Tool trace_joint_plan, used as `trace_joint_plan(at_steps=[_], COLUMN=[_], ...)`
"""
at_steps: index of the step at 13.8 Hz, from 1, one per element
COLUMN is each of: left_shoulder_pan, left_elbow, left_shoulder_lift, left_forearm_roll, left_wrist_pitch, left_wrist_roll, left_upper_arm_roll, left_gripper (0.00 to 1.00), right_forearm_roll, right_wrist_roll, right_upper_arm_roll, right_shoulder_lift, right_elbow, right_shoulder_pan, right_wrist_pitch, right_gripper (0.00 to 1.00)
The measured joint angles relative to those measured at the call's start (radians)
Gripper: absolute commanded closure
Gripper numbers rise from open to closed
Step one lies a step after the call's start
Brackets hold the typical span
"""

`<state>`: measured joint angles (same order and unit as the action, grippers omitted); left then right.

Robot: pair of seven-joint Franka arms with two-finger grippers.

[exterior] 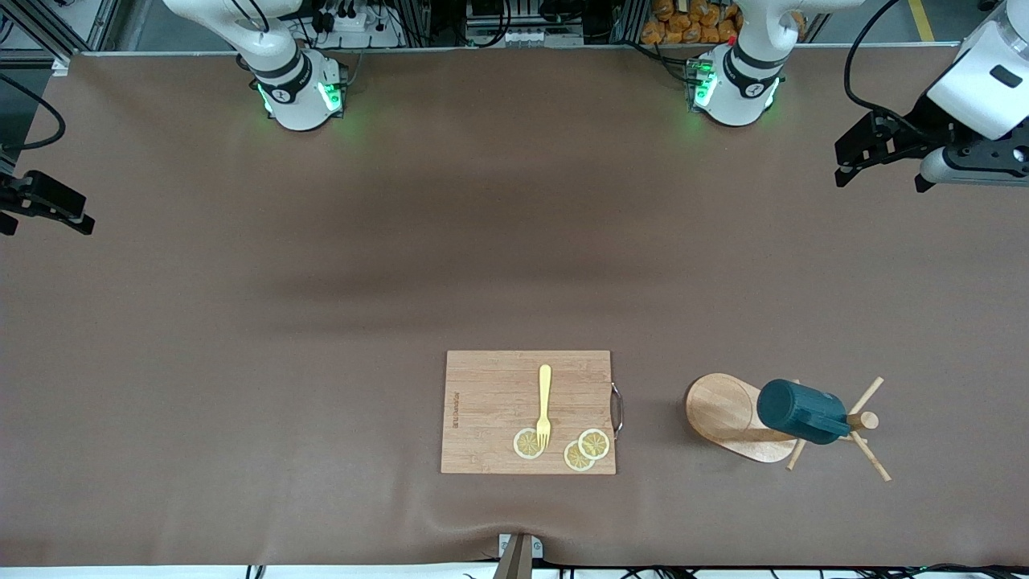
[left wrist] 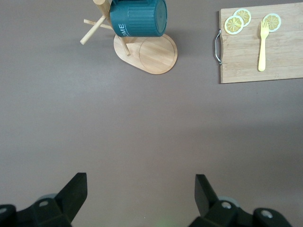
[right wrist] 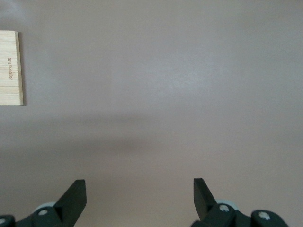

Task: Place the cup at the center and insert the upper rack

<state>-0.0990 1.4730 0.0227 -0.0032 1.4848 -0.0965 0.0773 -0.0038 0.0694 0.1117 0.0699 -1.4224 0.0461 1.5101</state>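
Two arms wait at opposite ends of a wide desk covered in plain brown matting, its sheet slightly rippled near the front edge. The left gripper hangs in the air over bare desk at the left arm's end, fingers spread wide and holding nothing; the right gripper hovers over bare desk at the right arm's end, fingers equally wide and empty. The upper rack stands on its oval base toward the left arm's end, near the front camera, and the cup hangs on one of its pegs, clear of the desk. Beside the rack, toward the middle of the desk, lies a wooden cutting board with a metal handle, carrying a yellow fork and three lemon slices. Cables and aluminium framing line the desk's edge by the arm bases.
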Motion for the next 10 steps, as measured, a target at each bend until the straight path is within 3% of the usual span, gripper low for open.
trace_joint_plan(at_steps=[10], left_shoulder_pan=[0.002], left_elbow=[0.000], left_shoulder_lift=[0.000], left_forearm_roll=[0.000], left_wrist_pitch=[-0.002], left_wrist_roll=[0.000], left_upper_arm_roll=[-0.008], left_gripper=[0.00], right_forearm_roll=[0.000], right_wrist_roll=[0.000], right_upper_arm_roll=[0.002], right_shoulder_lift=[0.000], right_elbow=[0.000], right_shoulder_pan=[-0.015], right_wrist_pitch=[-0.001], right_gripper=[0.00])
